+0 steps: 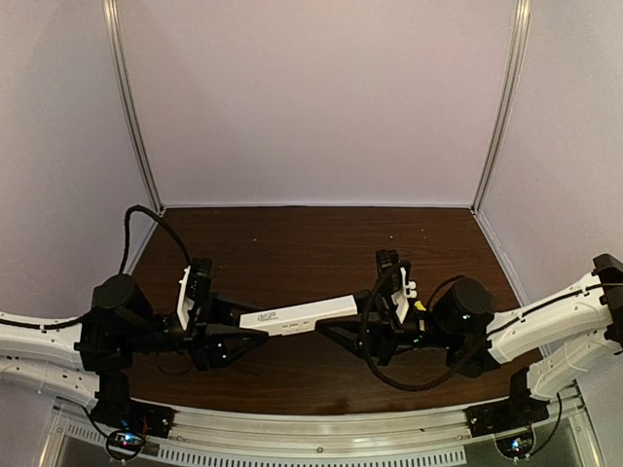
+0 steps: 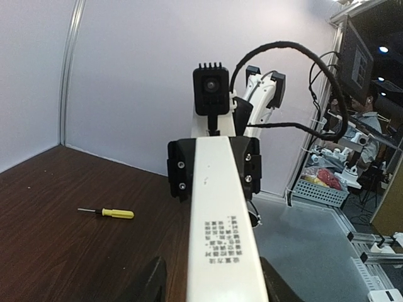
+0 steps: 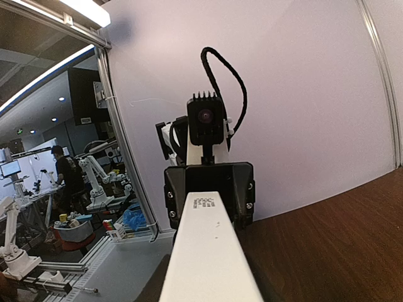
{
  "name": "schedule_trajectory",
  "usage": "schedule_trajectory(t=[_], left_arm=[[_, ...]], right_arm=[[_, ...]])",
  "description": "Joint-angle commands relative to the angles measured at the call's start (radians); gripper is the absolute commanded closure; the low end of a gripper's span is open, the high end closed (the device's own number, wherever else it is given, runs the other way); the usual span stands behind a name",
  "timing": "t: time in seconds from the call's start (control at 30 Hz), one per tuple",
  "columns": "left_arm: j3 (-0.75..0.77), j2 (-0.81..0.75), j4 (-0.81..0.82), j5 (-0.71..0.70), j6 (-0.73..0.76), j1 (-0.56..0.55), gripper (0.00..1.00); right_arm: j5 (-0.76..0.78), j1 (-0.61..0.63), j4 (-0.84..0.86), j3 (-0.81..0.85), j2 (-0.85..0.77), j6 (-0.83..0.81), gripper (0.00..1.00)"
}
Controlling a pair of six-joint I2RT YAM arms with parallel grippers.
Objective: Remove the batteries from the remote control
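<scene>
The remote control (image 1: pixel 297 315) hung above the surface (image 1: pixel 292 253), bridging both claws. The right claw (image 2: pixel 214 168) clamped one end; the left claw (image 3: pixel 210 189) flanked the other, grip uncertain. No batteries showed, so unloading seemed entirely ahead.

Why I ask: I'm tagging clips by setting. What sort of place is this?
Probably a robotics lab: a white-walled test booth around the wooden table, other robot arms on benches outside it, and a person working there.
</scene>
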Motion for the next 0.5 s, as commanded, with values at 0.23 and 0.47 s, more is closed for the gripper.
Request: schedule_trajectory(t=[0.23, 0.47], left_arm=[[-0.002, -0.010, 0.020, -0.011, -0.010, 0.006, 0.77], [-0.005, -0.016, 0.024, -0.017, -0.017, 0.006, 1.00]], right_arm=[[0.034, 0.032, 0.147, 0.005, 0.031, -0.018, 1.00], [0.059, 0.035, 0.196, -0.017, 0.052, -0.011, 1.00]])
